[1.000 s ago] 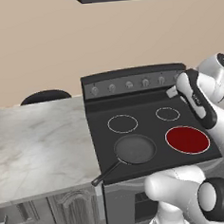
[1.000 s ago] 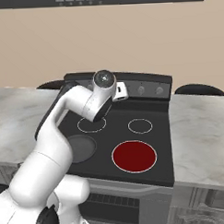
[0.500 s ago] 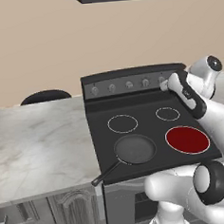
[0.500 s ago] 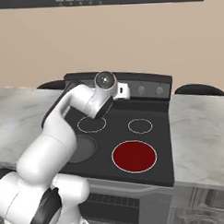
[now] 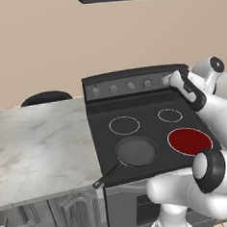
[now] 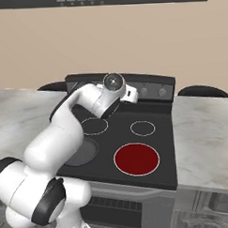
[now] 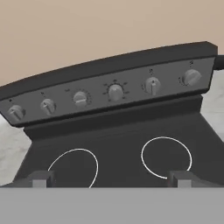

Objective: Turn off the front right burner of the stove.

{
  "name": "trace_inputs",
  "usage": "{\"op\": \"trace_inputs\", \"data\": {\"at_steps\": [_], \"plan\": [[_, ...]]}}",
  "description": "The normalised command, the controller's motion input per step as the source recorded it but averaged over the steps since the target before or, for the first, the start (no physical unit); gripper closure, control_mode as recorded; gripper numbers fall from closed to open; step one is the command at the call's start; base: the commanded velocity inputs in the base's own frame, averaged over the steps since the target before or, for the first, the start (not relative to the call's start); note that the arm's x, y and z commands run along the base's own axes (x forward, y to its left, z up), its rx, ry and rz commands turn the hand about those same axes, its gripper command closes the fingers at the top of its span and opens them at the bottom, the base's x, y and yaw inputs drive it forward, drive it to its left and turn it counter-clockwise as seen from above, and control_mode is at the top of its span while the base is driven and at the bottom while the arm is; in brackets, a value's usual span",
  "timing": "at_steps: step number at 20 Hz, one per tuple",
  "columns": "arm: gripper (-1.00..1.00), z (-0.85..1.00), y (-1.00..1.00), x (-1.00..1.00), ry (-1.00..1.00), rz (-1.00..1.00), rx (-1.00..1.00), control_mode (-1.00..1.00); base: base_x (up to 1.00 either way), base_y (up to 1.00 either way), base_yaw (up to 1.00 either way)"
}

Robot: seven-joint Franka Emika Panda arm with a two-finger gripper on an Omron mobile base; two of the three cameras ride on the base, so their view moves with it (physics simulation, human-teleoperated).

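Above the back of the stove [image 5: 136, 128], the gripper [image 7: 109, 178] hangs with its fingers [image 7: 40, 179] spread wide, holding and touching nothing, aimed at the row of grey knobs [image 7: 115, 92] on the upright panel. Nearer the front edge, the front right burner [image 6: 136, 159] glows solid red. A dark frying pan [image 5: 136, 151] sits front left. Marble counters [image 5: 41, 145] flank the stove before a tan wall.

Black stove [image 5: 134, 109], solid red front right burner [image 5: 189, 141], grey knobs [image 7: 115, 92], grey-veined white marble counter [image 5: 36, 150]
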Motion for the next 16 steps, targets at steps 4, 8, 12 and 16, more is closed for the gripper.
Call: {"op": "trace_inputs", "data": {"at_steps": [4, 8, 12, 16], "plan": [[-1.00, 0.00, -0.30, 0.20, 0.00, -0.11, 0.20, -1.00, 0.00, 0.00, 0.00], [-1.00, 0.00, -0.29, 0.26, 0.00, -0.09, 0.22, -1.00, 0.00, 0.00, 0.00], [-1.00, 0.00, -0.20, 0.39, 0.00, -0.09, 0.21, -1.00, 0.00, 0.00, 0.00], [-1.00, 0.00, -0.19, 0.38, 0.00, -0.08, 0.19, -1.00, 0.00, 0.00, 0.00]]}}
